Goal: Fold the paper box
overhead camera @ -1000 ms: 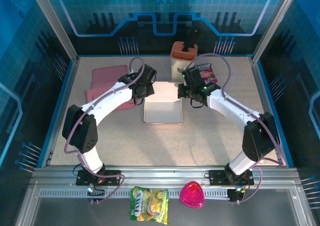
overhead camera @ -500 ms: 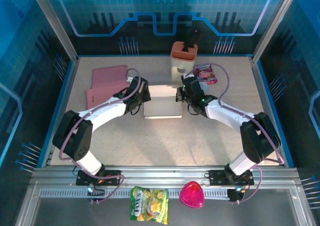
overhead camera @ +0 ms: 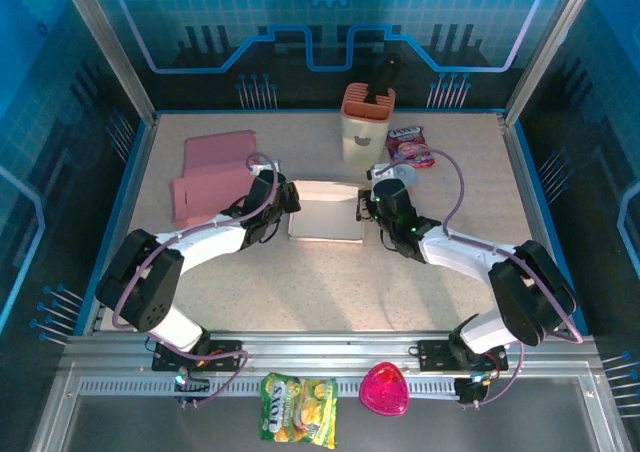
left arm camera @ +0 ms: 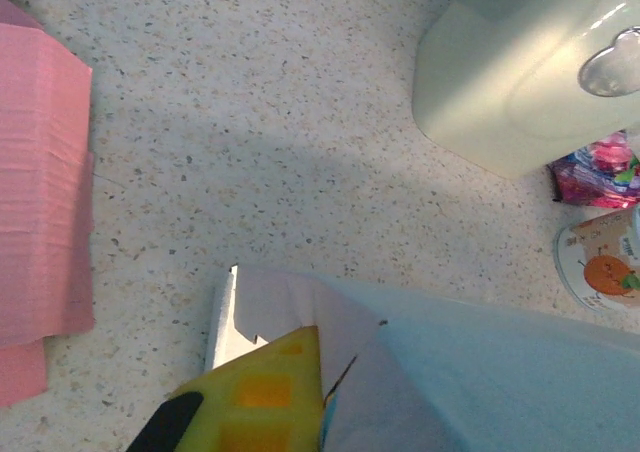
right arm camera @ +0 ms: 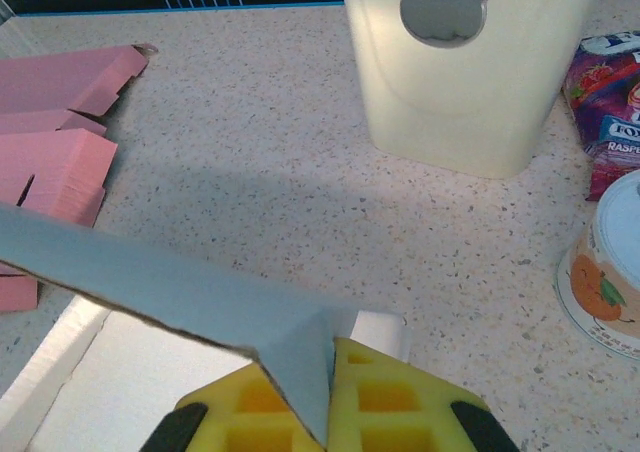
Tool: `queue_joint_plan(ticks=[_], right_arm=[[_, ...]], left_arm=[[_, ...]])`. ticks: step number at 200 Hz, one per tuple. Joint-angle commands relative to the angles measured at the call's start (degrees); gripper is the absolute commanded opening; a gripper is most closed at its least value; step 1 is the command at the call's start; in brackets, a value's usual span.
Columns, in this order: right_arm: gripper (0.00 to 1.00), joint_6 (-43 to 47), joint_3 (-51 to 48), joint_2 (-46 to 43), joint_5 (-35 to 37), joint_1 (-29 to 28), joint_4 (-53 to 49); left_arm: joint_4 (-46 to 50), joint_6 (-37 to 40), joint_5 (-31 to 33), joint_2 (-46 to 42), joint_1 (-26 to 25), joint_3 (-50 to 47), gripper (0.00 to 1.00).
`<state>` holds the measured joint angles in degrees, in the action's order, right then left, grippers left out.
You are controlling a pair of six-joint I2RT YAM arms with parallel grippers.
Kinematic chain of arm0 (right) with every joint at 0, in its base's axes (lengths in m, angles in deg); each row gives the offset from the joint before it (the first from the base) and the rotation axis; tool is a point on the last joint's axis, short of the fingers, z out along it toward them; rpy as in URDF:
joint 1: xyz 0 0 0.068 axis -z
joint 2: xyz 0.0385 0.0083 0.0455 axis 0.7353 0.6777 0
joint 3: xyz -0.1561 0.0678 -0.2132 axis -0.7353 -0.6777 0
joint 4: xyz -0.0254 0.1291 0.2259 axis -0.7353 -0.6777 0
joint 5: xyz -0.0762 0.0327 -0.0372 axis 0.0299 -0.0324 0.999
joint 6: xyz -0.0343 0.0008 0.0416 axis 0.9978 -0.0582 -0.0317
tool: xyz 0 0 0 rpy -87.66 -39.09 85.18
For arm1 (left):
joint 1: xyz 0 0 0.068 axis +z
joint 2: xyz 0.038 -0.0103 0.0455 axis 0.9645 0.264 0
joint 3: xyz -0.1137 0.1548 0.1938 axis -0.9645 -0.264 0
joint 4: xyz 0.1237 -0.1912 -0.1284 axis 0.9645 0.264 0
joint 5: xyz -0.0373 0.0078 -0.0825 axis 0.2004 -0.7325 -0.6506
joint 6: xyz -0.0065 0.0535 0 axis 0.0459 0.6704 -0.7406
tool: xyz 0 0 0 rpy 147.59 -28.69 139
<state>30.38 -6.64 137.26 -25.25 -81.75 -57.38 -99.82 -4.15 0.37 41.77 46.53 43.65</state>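
Left wrist view: paper box (left arm camera: 480, 372) flap runs off bottom and right edges, hiding one finger of left gripper (left arm camera: 322, 417); its yellow pad (left arm camera: 262, 402) cut by bottom edge; canister (left arm camera: 520, 72) cropped at top; pink sheets (left arm camera: 40, 192) cropped at left; cup (left arm camera: 603, 264), snack packet (left arm camera: 598, 167) cropped at right; right wrist view: right gripper (right arm camera: 322, 412) pads (right arm camera: 385, 402) cut by bottom edge; top view: dark item (overhead camera: 384, 79) in canister too small to identify.

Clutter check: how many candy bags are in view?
2: a purple bag beside the cream container, a yellow-green bag on the near ledge. Others may be hidden.
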Motion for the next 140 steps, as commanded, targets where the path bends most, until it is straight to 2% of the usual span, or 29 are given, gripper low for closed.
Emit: queue_joint_plan(ticks=[1, 25, 58, 82, 117, 125, 140], right_arm=[[0.00, 2.2, -1.4, -2.0, -3.1, -3.2, 4.6], [0.00, 3.2, -2.8, -3.4, -1.8, -4.1, 2.9], [0.10, 4.0, -2.9, -4.4, 0.0, -6.1, -1.4], [0.11, 3.0, -1.9, -4.7, 2.1, -8.3, -5.6], [0.14, -0.2, -0.1, -4.9, -0.1, -9.4, -9.9], [0.17, -1.0, 0.3, -5.2, -0.9, -9.4, -11.5], [0.32, -2.2, 1.2, -6.7, -2.8, -9.3, -15.2]], left_arm=[[-4.9, -0.1, -8.8, -1.9, -3.3, -1.7, 0.00], [-4.9, -0.7, -7.8, -4.0, -4.4, -5.3, 0.00], [-5.8, -2.2, -6.6, -6.6, -5.3, -10.5, 0.00], [-6.3, -2.9, -6.0, -7.2, -6.0, -12.2, 0.00], [-5.9, -3.0, -4.8, -6.6, -7.3, -12.0, 0.00], [-5.0, -2.9, -4.1, -6.5, -7.6, -11.6, 0.00], [-3.7, -2.7, -2.3, -6.7, -8.3, -11.4, 0.00]])
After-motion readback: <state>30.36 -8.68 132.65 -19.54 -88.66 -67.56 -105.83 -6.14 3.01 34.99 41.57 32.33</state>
